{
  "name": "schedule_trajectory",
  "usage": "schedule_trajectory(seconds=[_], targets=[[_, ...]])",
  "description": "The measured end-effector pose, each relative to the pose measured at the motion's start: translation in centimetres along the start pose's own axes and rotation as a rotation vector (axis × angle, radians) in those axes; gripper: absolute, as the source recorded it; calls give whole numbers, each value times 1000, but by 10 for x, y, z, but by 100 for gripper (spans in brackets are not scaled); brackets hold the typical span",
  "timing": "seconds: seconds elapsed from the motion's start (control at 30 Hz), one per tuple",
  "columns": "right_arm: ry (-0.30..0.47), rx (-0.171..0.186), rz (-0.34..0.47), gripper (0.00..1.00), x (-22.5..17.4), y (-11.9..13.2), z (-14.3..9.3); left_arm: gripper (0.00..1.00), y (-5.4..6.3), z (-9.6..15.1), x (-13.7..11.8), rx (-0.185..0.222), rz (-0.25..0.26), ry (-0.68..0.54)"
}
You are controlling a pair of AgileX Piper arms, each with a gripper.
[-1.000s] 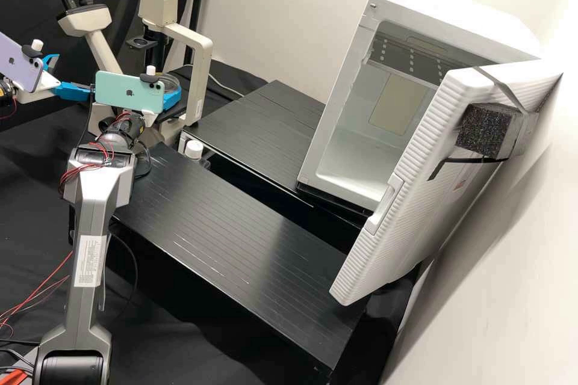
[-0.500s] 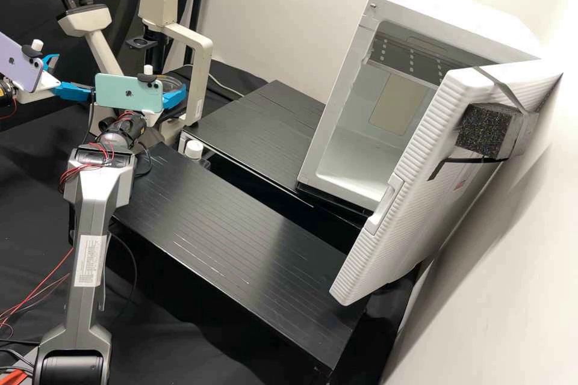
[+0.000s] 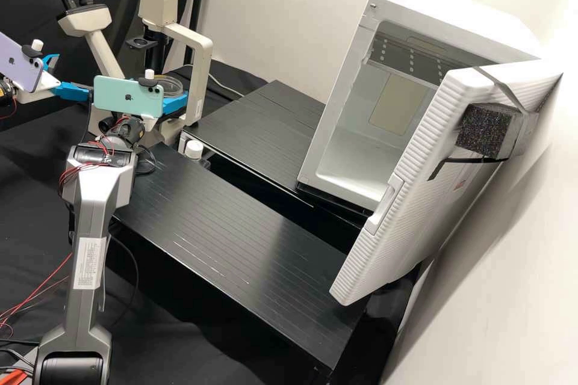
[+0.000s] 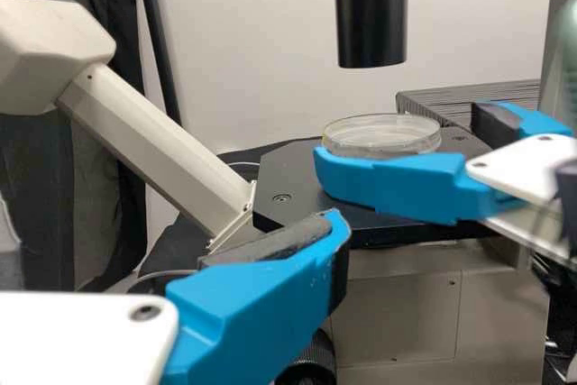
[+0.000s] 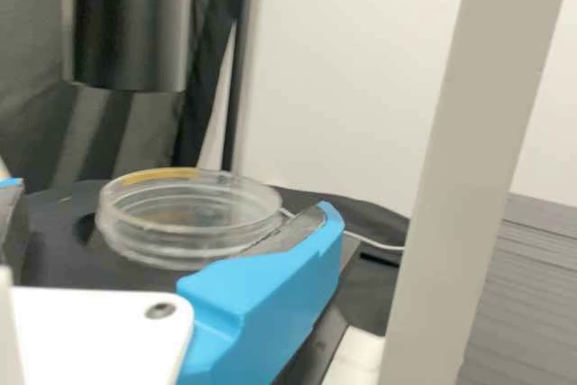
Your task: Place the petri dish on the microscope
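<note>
Dark microscope stage [image 4: 288, 178] supports the dish [image 4: 383, 137], likely why the right gripper [image 5: 171, 200] can stand wide; the left gripper [image 3: 73, 75] gapes too

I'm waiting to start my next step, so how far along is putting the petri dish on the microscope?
The petri dish looks set on the microscope stage. In hand is the release: the right gripper is open around it. Left, probably, is backing that gripper clear.

High: set back, downward | wrists: close, sideways | shared: microscope [image 3: 201, 75]
</note>
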Motion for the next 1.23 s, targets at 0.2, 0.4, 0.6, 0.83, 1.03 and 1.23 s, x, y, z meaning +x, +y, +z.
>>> schedule_trajectory(seconds=[0.2,0.4,0.6,0.83,1.03,1.23], targets=[[18,36,-12,100,-27,4,4,100,0,0,0,0,0,0],[81,-24,38,100,-68,15,6,100,0,0,0,0,0,0],[143,-72,84,100,-117,22,8,100,0,0,0,0,0,0],[177,-128,151,100,-182,25,10,100,0,0,0,0,0,0],[115,-148,104,100,-240,28,27,100,0,0,0,0,0,0],[98,-110,37,100,-282,30,52,100,0,0,0,0,0,0]])
